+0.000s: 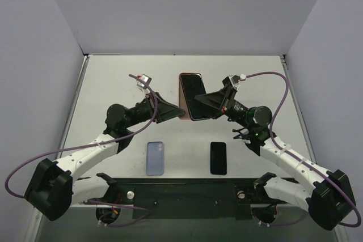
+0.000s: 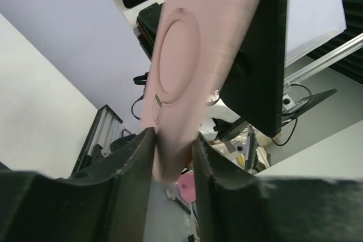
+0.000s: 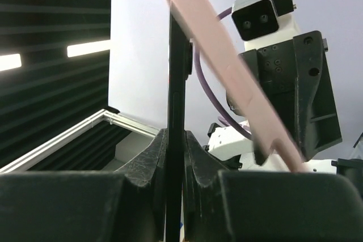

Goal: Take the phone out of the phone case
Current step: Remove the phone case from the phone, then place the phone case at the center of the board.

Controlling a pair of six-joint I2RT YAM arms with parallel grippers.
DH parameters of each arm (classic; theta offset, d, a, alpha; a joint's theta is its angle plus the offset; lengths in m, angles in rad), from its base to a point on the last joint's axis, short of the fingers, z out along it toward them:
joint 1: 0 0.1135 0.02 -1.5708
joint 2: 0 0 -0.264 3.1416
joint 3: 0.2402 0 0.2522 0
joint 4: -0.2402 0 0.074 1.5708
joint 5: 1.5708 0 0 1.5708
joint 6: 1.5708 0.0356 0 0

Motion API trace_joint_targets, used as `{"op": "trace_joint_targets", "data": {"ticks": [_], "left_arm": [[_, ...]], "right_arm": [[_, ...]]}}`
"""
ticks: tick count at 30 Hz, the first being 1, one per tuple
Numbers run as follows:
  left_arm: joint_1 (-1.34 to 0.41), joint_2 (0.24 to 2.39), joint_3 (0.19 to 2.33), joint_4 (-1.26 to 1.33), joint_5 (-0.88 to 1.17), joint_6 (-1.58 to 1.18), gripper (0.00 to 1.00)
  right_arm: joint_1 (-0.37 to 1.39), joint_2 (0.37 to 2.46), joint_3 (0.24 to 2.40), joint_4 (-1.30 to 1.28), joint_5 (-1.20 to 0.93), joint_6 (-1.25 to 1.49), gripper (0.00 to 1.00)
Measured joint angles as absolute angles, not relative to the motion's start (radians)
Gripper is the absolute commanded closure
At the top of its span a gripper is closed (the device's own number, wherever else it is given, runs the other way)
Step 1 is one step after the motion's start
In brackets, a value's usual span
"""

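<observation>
1. The flat lavender rectangular case or handset [image 1: 154, 158] lies on the grey tabletop [image 1: 113, 77] near the left arm's base. It is well apart from the work, and we judge it plays no part in this step.
2. Our left gripper [image 1: 180, 113] is clamped on the near end of the soft pink rounded phone case [image 2: 187, 55]. In the left wrist view its black fingers [image 2: 136, 162] pinch the case from both sides. Gripping only that end lets us pull the shell sideways without touching the handset.
3. The pink case is held up above the middle of the table, between the two arms. In the right wrist view it touches the phone at the far end and angles away from it toward the grippers, leaving a wedge-shaped gap. We read this as the case being partly off.
4. The slim black glass-faced phone [image 1: 195, 97] is held glass face up over the case, with its far end in the shell. Holding it glass face up gives the case room to bend away.
5. Our right gripper [image 1: 207, 105] is closed tight on the phone's near edge and acts as the anchor.
6. A second flat black rectangular handset [image 1: 218, 158] rests on the table near the right arm's base, untouched.
</observation>
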State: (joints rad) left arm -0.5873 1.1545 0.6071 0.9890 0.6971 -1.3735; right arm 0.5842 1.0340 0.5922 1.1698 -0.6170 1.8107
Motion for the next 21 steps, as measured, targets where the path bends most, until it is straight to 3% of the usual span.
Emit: {"op": "trace_joint_targets", "data": {"ticks": [1,4,10,14,21], "left_arm": [[-0.587,1.155,0.611,0.973,0.697,-1.369,0.83],[-0.588,1.156,0.648,0.865,0.689,-1.338,1.00],[-0.590,1.129,0.786,0.421,0.574,-1.171,1.00],[-0.589,1.092,0.876,0.048,0.379,-1.019,1.00],[-0.640,1.052,0.759,-0.216,0.199,-0.912,1.00]], "right_arm": [[0.584,1.034,0.592,1.169,-0.616,1.810,1.00],[0.589,1.032,0.592,1.173,-0.617,1.802,1.00],[0.597,0.952,0.596,1.035,-0.635,1.667,1.00],[0.599,0.806,0.675,0.625,-0.605,1.393,1.00],[0.602,0.694,0.841,0.109,-0.452,0.995,1.00]]}}
